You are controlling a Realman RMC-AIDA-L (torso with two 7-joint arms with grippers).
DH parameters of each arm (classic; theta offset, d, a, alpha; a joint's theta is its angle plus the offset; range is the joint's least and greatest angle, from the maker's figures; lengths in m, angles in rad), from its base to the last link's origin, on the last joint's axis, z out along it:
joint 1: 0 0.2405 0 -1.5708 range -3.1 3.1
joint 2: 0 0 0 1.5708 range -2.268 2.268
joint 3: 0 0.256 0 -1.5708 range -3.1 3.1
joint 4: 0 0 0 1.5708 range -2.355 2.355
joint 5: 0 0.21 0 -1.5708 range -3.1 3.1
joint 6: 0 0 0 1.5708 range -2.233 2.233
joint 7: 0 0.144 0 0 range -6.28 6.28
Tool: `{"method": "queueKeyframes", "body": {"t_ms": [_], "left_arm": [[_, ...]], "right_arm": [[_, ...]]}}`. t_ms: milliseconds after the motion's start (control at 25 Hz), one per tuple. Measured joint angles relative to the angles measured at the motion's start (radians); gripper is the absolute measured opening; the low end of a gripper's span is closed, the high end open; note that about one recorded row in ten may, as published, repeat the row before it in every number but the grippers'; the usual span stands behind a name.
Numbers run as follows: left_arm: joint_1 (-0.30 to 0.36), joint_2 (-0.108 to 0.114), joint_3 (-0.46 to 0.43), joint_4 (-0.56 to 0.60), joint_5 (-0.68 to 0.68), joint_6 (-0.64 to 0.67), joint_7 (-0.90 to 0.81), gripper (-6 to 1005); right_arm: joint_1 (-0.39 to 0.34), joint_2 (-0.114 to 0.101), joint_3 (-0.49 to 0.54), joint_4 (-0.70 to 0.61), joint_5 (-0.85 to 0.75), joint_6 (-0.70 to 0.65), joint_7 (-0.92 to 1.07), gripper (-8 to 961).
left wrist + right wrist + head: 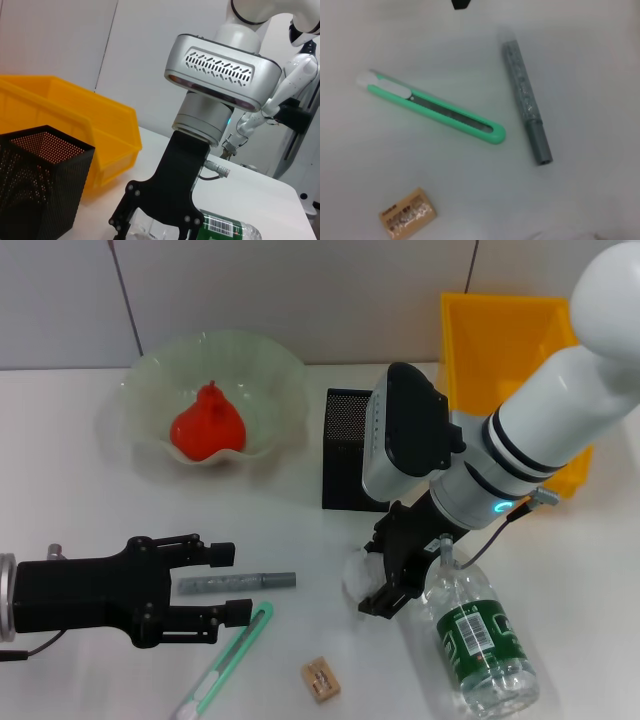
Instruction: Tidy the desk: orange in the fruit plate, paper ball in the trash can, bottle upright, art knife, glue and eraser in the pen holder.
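- Right gripper [392, 580] is down on the crumpled white paper ball [362, 570], which sits on the white desk [90, 500] just beside the neck of the clear plastic bottle with the green label [478, 635], lying on its side. Fingers straddle the ball, spread apart; I can't tell if they've got it clamped.
- Judgement: the step in hand is the paper ball grab, bound for the yellow plastic bin [505, 350] behind the arm.
- Close fully before you lift; the ball is soft, so squeeze until it stops giving.
- Lift straight up. The bottle neck is touching or nearly touching the outer finger, so a sideways drag will roll it.
- Clear the black mesh pen holder [352, 445] on the way back to the bin.
- Left gripper [225, 585] hangs open, holding nothing, well above the grey glue stick [237, 582], with the green art knife [228, 660] just beside and the tan eraser [321, 679] near. Keep it parked.
- The orange-red fruit [207, 426] is already in the pale green glass plate [160, 380].
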Motion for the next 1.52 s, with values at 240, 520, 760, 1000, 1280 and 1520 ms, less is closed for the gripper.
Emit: {"method": "queueKeyframes", "body": {"t_ms": [240, 520, 760, 1000, 1280, 1520], "left_arm": [[0.003, 0.0, 0.0, 0.0, -0.002, 0.0, -0.001, 808], [0.004, 0.001, 0.0, 0.0, -0.005, 0.001, -0.004, 808], [0.004, -0.002, 0.0, 0.0, -0.004, -0.001, -0.003, 808], [0.004, -0.005, 0.0, -0.001, -0.004, -0.002, -0.003, 808], [-0.001, -0.011, 0.0, -0.002, -0.003, -0.002, 0.001, 808], [-0.002, -0.013, 0.0, -0.001, -0.003, -0.001, 0.0, 808]], "right_arm": [[-0.021, 0.0, 0.008, 0.037, 0.015, -0.019, 0.006, 659], [-0.103, -0.005, 0.143, 0.217, 0.029, -0.156, 0.016, 561], [-0.211, -0.017, 0.423, 0.373, 0.17, -0.288, -0.032, 573], [-0.296, -0.027, 0.768, 0.381, 0.299, -0.206, -0.084, 585], [-0.304, -0.028, 0.79, 0.302, 0.258, 0.024, -0.092, 598], [-0.296, -0.025, 0.725, 0.229, 0.217, 0.201, -0.052, 610]]}}
